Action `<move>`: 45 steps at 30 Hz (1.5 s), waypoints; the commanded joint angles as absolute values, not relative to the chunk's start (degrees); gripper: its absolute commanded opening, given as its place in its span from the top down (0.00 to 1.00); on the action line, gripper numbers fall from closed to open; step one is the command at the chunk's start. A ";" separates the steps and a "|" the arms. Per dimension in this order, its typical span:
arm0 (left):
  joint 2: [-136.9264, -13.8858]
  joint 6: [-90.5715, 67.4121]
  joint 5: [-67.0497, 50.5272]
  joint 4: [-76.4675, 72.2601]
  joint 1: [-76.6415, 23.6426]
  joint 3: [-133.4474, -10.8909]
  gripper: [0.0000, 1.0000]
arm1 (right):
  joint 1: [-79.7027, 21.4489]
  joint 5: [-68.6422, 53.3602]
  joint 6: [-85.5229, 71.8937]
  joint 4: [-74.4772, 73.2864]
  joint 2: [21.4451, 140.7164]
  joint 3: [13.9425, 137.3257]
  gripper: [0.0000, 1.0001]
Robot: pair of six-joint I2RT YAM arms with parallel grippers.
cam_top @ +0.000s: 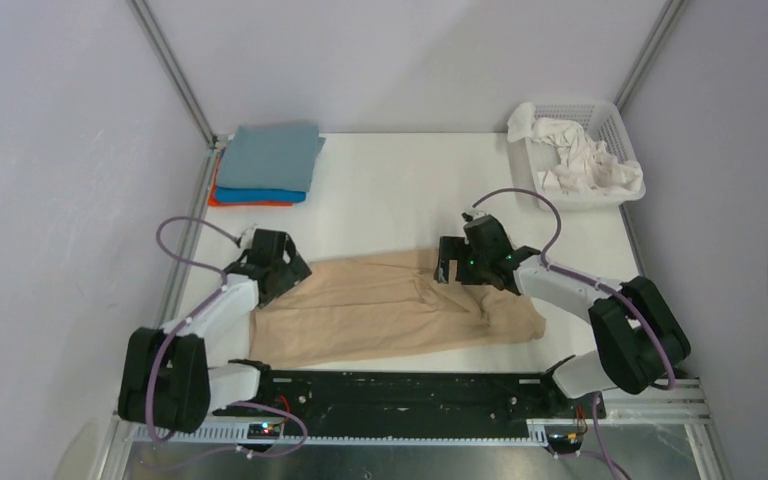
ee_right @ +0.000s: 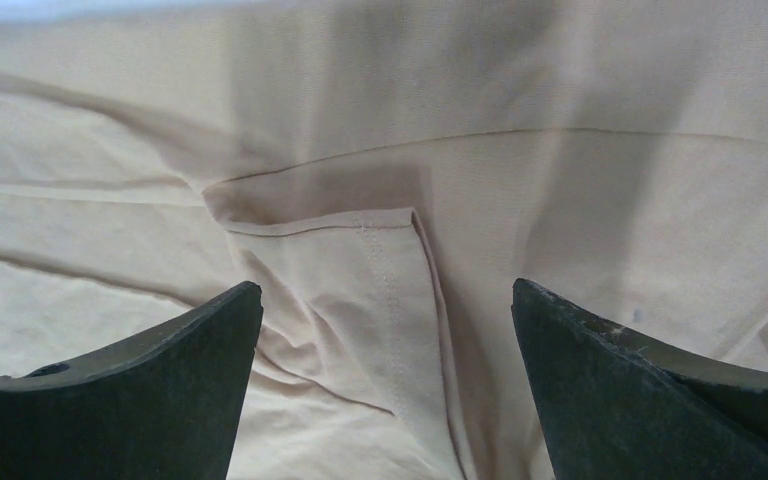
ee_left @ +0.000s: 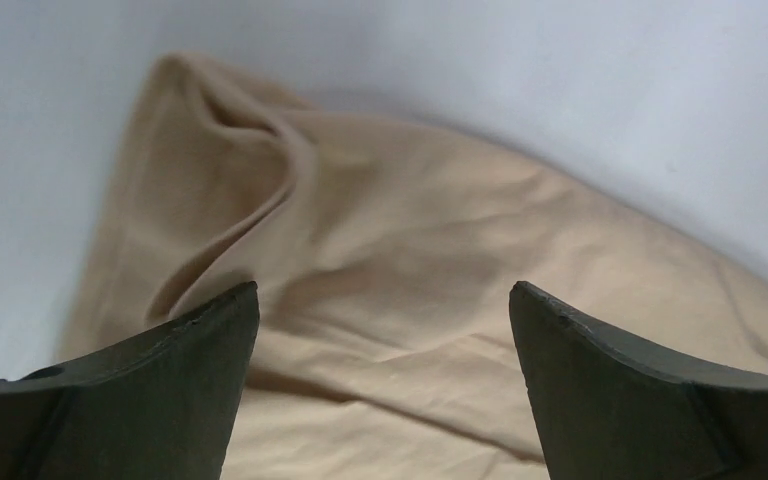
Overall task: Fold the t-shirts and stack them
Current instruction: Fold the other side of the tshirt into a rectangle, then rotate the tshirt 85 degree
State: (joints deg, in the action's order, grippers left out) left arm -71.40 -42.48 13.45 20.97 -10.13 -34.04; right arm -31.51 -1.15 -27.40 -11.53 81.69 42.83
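At the far left corner of the white table (cam_top: 390,190) sits the finished pile. A folded grey-blue cloth t-shirt (cam_top: 272,157) is on top, a folded bright blue t-shirt (cam_top: 260,194) lies under it, and an orange t-shirt (cam_top: 245,203) is at the bottom with only its edge showing. I judge they are parked there to leave the middle free for folding.

My left tool (cam_top: 293,272) hangs over the left end of the tan short-sleeved cloth t-shirt (cam_top: 390,310), its fingers (ee_left: 160,390) spread wide with nothing between them. Its wrist view shows the rumpled end of the cloth below, with a ridge running up to a raised corner. The tan shirt lies lengthwise across the near middle of the table, partly folded into a long band, wrinkled and not yet square.

My right tool (cam_top: 450,265) hovers over the band's far edge, right of centre, likewise spread and empty. Beneath it I see a stitched flap (ee_right: 350,300), probably a sleeve, turned in over the body. I read the two tools as set apart along the shirt so that each can pinch an end for the next fold.

At the far right corner stands the white plastic mesh basket (cam_top: 615,118), holding crumpled white cloth (cam_top: 580,165), with one piece draped over its left rim. I take these for shirts waiting their turn.
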 commanded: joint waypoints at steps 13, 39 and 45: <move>-53.98 -46.36 21.60 31.92 -8.02 -30.18 0.00 | -47.22 -1.41 -16.74 -11.91 76.39 43.94 0.01; -80.70 -41.69 -3.71 11.92 -20.39 -36.69 0.00 | -38.98 6.00 -49.74 -21.08 56.70 22.65 0.01; -85.91 -50.99 -7.42 0.66 -23.19 -32.76 0.00 | -24.72 1.36 -44.77 -4.30 68.15 25.59 0.01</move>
